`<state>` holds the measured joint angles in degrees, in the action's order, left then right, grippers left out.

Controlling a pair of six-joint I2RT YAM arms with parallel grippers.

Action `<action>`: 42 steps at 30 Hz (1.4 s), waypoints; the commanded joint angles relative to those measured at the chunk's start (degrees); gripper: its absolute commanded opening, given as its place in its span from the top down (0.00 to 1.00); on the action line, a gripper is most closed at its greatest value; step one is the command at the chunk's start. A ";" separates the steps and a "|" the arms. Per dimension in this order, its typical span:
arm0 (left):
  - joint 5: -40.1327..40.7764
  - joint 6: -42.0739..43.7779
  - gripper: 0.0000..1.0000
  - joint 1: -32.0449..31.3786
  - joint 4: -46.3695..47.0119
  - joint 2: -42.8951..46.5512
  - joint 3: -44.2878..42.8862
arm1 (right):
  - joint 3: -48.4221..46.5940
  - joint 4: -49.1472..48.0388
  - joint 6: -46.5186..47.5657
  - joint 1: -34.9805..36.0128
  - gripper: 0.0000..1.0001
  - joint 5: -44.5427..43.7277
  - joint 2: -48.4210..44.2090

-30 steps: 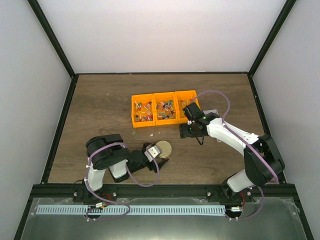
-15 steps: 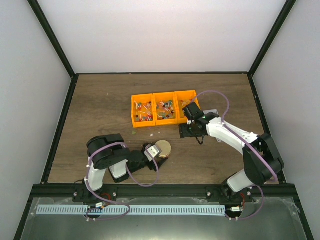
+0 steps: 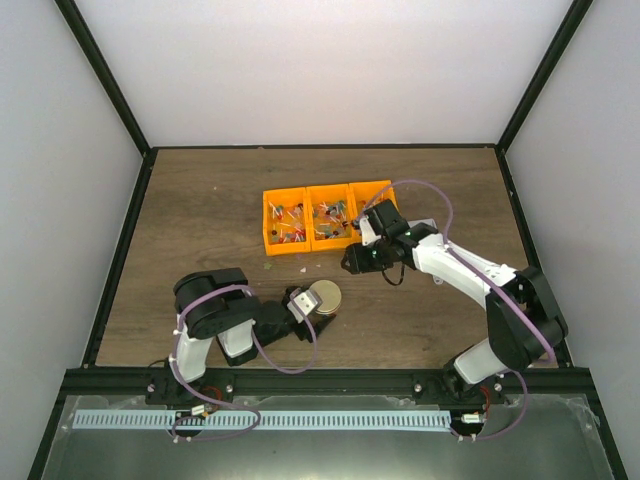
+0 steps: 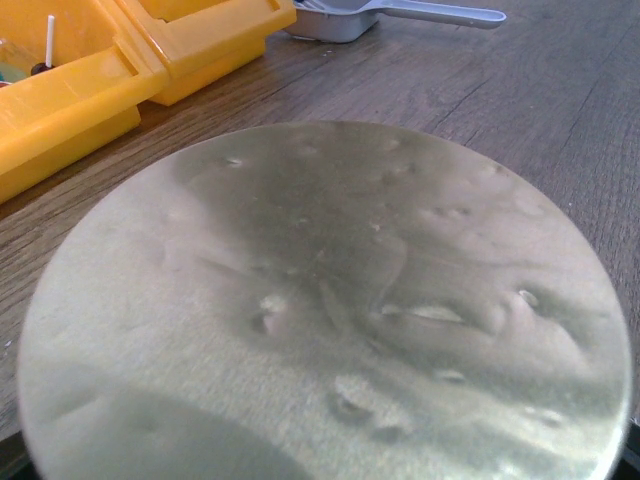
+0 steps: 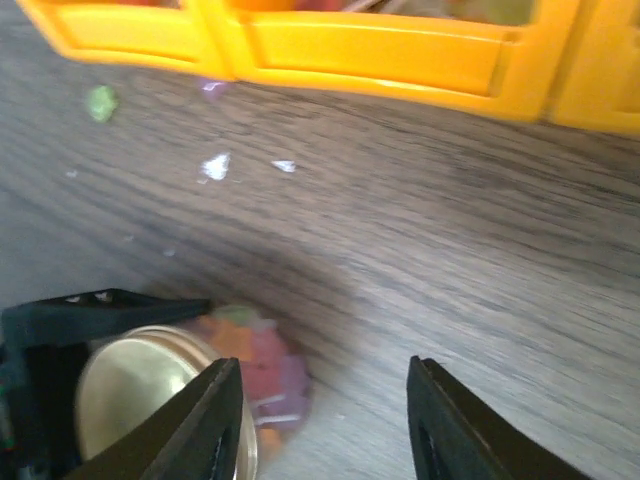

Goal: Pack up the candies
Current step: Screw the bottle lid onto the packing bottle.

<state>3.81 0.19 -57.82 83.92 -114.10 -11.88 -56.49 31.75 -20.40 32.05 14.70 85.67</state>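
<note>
Candies [image 3: 291, 226] lie in three joined orange bins [image 3: 268, 243] at mid table. More candies [image 5: 258, 368] show through the wall of a clear jar under a round gold lid [image 3: 326, 295]. The lid fills the left wrist view [image 4: 330, 300] and hides the left fingers there. My left gripper [image 3: 316, 306] is around the jar; one black finger [image 5: 100, 305] shows beside the lid in the right wrist view. My right gripper [image 5: 325, 420] is open and empty above bare wood, just right of the jar and in front of the bins [image 5: 380, 50].
A grey scoop [image 4: 345, 15] lies to the right of the bins, partly hidden under the right arm in the top view [image 3: 428, 224]. A green candy [image 5: 101, 101] and white wrapper scraps [image 5: 215, 166] lie loose in front of the bins. Black frame rails edge the table.
My right gripper has moved left, from in front of the right-hand bin towards the jar. The left arm, jar and lid have not moved.
</note>
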 commanded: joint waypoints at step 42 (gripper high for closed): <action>3.49 -4.71 0.09 -0.13 6.29 -6.30 -1.21 | 13.86 -13.13 1.26 1.40 0.99 24.02 3.04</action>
<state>5.43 -1.34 -58.08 87.99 -118.02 -13.08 -46.94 14.85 -17.56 31.94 36.45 88.99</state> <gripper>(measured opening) 0.916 0.016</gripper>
